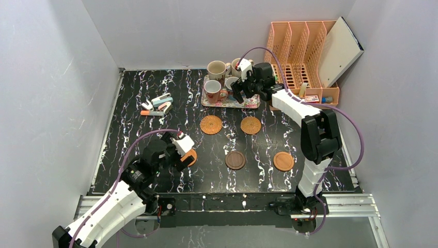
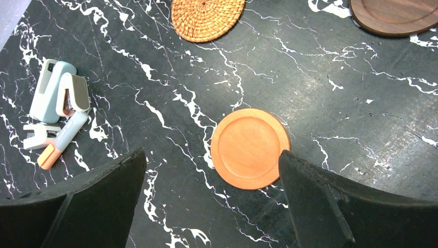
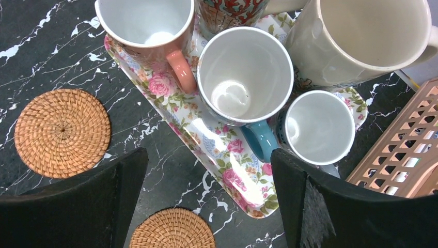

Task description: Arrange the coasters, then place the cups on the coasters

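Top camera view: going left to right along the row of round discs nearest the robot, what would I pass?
First a smooth orange coaster → then a dark brown wooden coaster → then an orange-brown coaster.

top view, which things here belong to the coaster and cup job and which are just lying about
For the job: woven coasters, dark wood coaster, orange-brown coasters, mugs.

Just lying about: floral tray under the mugs, pastel stationery, peach file rack, white board.
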